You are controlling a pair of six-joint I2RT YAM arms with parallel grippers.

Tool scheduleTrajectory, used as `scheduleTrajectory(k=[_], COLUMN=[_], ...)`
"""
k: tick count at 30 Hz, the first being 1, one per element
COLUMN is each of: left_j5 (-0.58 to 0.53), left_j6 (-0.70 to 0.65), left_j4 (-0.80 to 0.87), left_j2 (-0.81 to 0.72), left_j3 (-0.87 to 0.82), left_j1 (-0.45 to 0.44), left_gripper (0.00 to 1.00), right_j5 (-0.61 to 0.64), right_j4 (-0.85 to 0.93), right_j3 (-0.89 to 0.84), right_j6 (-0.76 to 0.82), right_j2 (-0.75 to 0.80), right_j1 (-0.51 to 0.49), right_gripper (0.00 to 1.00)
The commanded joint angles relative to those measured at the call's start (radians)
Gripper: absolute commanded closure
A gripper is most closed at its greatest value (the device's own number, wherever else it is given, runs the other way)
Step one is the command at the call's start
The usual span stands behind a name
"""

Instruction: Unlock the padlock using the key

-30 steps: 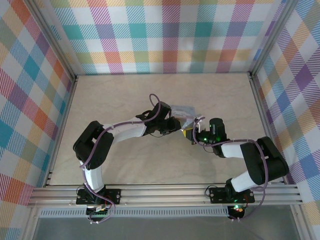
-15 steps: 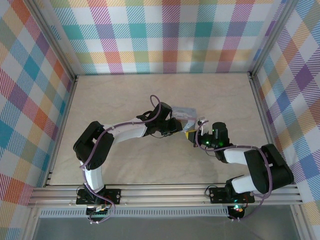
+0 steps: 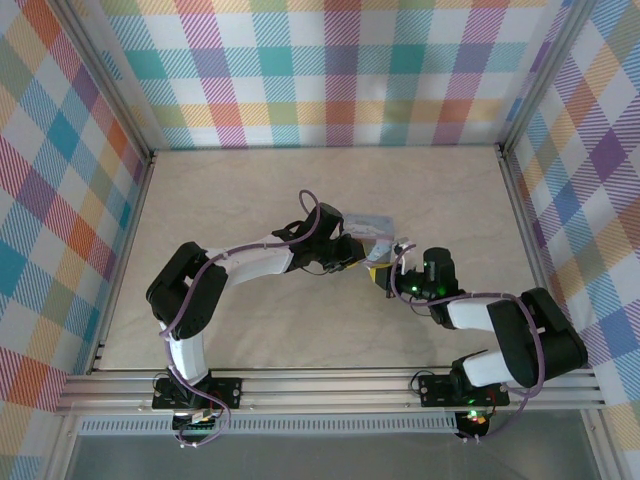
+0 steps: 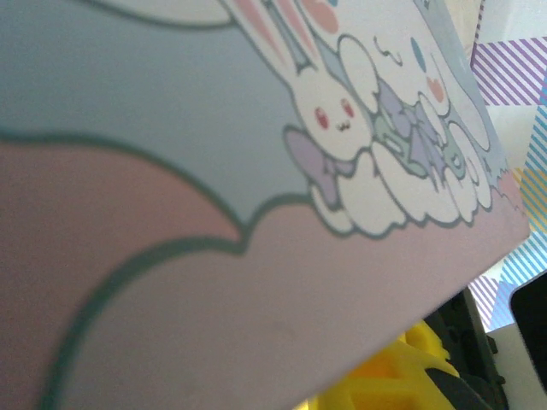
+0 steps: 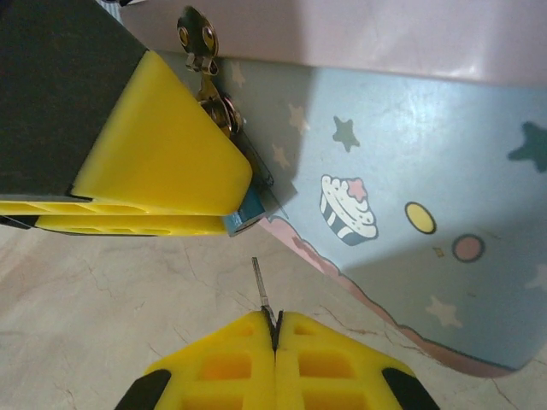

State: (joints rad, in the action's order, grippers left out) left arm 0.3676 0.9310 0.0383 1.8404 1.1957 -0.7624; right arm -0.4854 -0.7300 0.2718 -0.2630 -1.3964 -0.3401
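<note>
Pale marbled tabletop [image 5: 102,325] lies under your right hand [image 5: 275,323], whose yellow fingers [image 5: 222,363] are pressed together on the key [image 5: 261,286], its thin blade sticking out toward the padlock [image 5: 248,212] but clear of it. Your left hand [image 5: 232,207] pinches that teal padlock, only a corner of it showing, which hangs on the clasp [image 5: 198,38] of the light-blue tin [image 5: 410,154].

Overhead light: bright, even, diffuse; soft shadows on tabletop [image 3: 250,330].
Left wrist focus: tin [image 4: 256,171] print blurred, too close.
Right wrist focus: sharp; right claw [image 5: 275,329] crisp, faint sheen on tin.
</note>
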Motion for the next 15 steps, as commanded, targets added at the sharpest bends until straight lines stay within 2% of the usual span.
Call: scheduleTrajectory(k=[1,15], left_j5=[0.031,0.027], left_j6=[0.011,0.012], left_j4=[-0.055,-0.058], left_j2=[-0.039,-0.039], left_j3=[0.028,0.019], left_j1=[0.007,0.009], left_gripper=[0.94,0.94], right_j5=[-0.006,-0.009], right_j4=[-0.06,-0.118], right_j3=[-0.001,0.0], right_j6=[-0.015,-0.045], right_j2=[-0.01,-0.017], right_j1=[-0.004,-0.005], right_gripper=[0.99,0.99])
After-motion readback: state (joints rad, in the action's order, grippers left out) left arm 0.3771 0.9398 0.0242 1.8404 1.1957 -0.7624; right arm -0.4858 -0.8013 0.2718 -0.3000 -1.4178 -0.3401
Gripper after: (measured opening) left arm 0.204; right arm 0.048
